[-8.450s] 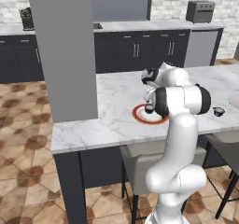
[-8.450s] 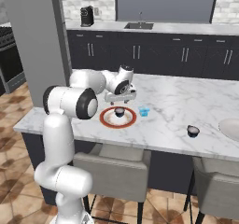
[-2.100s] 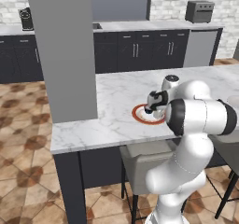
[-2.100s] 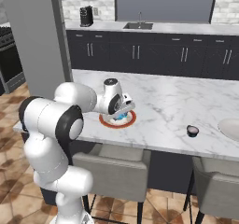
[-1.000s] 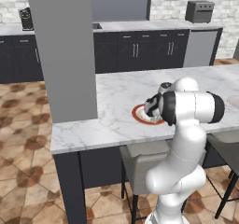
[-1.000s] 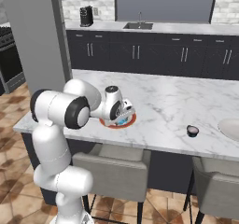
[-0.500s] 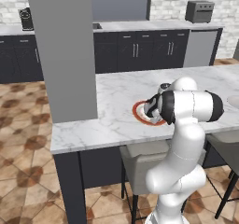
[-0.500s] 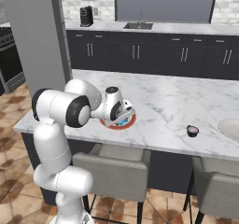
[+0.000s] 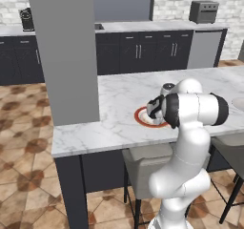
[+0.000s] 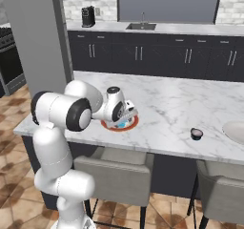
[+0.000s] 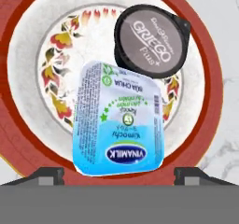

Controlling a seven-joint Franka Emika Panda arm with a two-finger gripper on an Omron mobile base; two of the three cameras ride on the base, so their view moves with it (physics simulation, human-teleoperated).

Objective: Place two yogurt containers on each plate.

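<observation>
On the red-rimmed plate (image 11: 28, 139) a dark yogurt cup with a grey lid (image 11: 148, 37) lies next to a light blue yogurt cup (image 11: 119, 120). My gripper (image 11: 119, 174) hangs just above the blue cup, open, its fingertips (image 11: 49, 174) spread wider than the cup and clear of its sides. From the base views the gripper (image 10: 128, 114) is low over the same plate (image 10: 110, 127) near the counter's front edge. Another dark yogurt cup (image 10: 196, 133) stands alone on the marble further right. The plain pale plate (image 10: 234, 130) lies at the far right. The second blue cup is out of view.
A wide grey pillar (image 9: 64, 56) stands at the counter's left end. Stools (image 10: 114, 175) are tucked under the front edge. Behind the island runs a dark cabinet row with a sink (image 10: 141, 26), a coffee machine (image 10: 87, 16) and a toaster oven (image 9: 204, 11).
The blue cup, once on the marble beside the red-rimmed plate, now lies on it by the dark cup. Over the last second the hand has hardly moved.
</observation>
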